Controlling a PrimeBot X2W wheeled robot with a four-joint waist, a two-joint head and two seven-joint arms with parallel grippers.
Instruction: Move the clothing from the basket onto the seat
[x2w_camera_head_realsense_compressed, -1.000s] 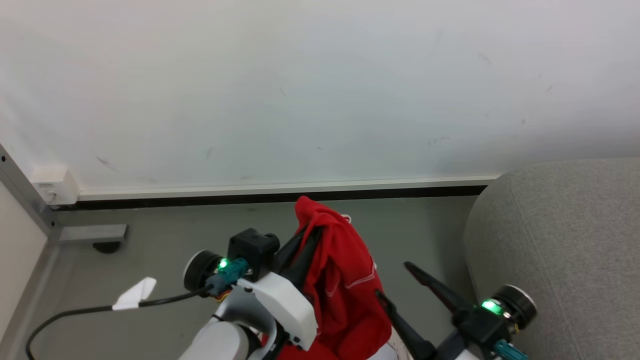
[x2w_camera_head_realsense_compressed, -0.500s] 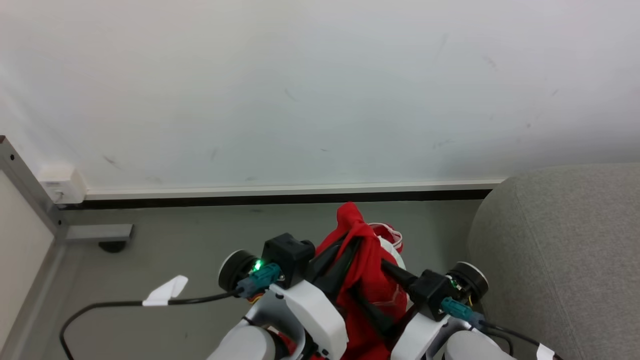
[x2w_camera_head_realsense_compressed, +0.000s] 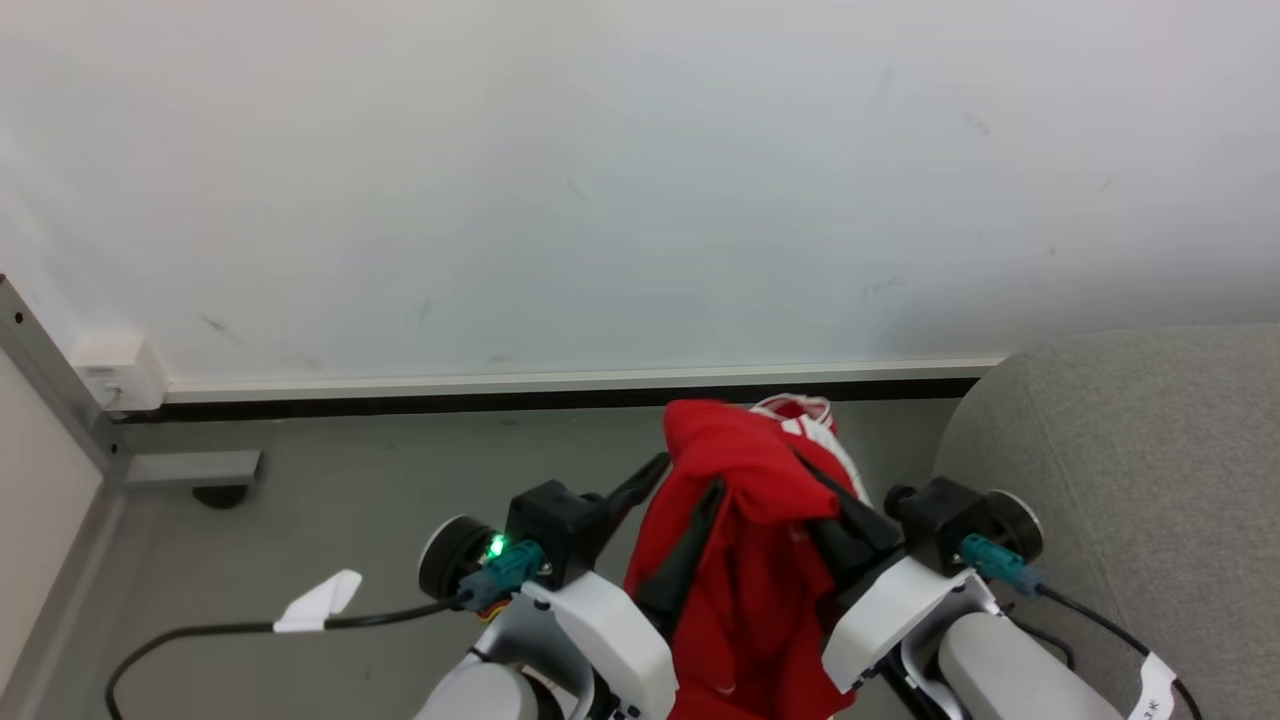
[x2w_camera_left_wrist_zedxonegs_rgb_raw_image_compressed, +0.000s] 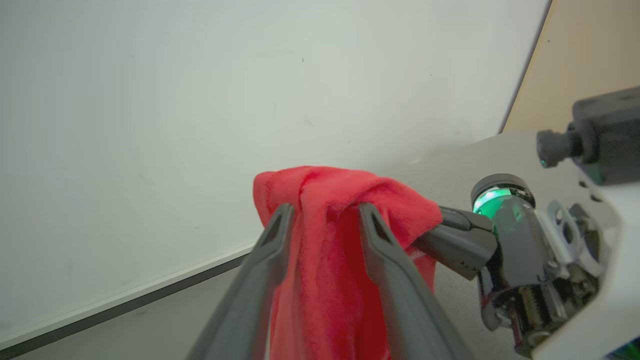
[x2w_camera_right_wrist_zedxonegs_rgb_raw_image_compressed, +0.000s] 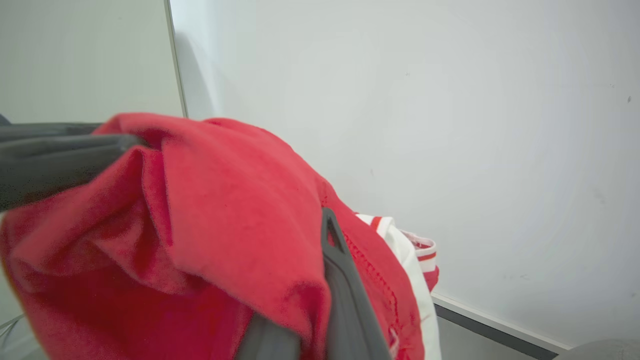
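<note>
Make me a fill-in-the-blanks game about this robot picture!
The clothing is the colour ____.
The grey sofa is on the robot's ____ side.
The clothing's trim is ____.
Missing words: red; right; white.

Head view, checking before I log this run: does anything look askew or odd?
The soft red garment with white trim hangs bunched between the left gripper and right gripper. In the left wrist view it drapes over and between the left one's spread fingers, seemingly not pinched. Nothing looks damaged.
</note>
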